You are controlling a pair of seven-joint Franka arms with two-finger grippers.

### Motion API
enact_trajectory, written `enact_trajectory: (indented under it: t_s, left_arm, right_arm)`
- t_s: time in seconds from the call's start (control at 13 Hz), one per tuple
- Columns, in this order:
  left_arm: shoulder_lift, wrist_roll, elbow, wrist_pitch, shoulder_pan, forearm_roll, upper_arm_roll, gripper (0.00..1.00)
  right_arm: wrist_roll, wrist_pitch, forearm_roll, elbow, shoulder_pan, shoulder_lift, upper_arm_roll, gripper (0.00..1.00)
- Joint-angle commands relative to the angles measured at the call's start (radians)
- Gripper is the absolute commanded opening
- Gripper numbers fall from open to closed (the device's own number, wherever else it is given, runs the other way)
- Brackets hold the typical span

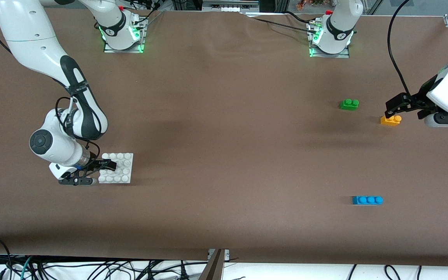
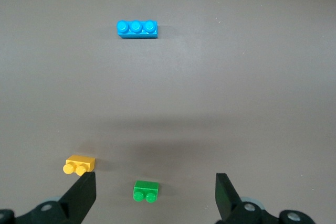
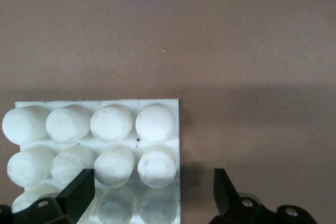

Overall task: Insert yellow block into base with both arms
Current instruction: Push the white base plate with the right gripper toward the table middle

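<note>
Both arms are out over the brown table, each near one end. The right gripper is hanging low at the white base, which is lying flat near the right arm's end of the table, closer to the front edge than to the robots' edge. Its jaws are standing spread and pinching nothing: in the right wrist view one finger is sitting over the base and its studs, the other is showing over bare table just beside the plate's edge.

At the left arm's end, the left gripper is hovering high above the yellow block, which is resting on the table near that end's edge, studs up. Those jaws are also spread wide and empty; the left wrist view is showing the yellow block just by one fingertip, not between the two.

A green brick is sitting beside the yellow one, toward the table's middle. A blue three-stud brick is lying nearer the front edge, well apart from both.
</note>
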Motion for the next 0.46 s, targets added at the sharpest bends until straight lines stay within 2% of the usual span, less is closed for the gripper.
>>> enact_trajectory:
  t_s: [0.0, 0.23, 0.38]
  left_arm:
    - [0.016, -0.011, 0.037, -0.025, -0.008, -0.004, 0.004, 1.00]
    - [0.018, -0.011, 0.037, -0.025, -0.010, -0.004, 0.004, 1.00]
    - [0.016, -0.011, 0.038, -0.025, -0.010, -0.004, 0.004, 1.00]
  right_arm:
    - [-0.001, 0.030, 0.013, -0.011, -0.015, 0.004, 0.018, 0.92]
    - [-0.001, 0.030, 0.030, -0.011, -0.014, 0.005, 0.023, 0.71]
    - [-0.001, 0.031, 0.033, -0.010, -0.011, 0.009, 0.024, 0.65]
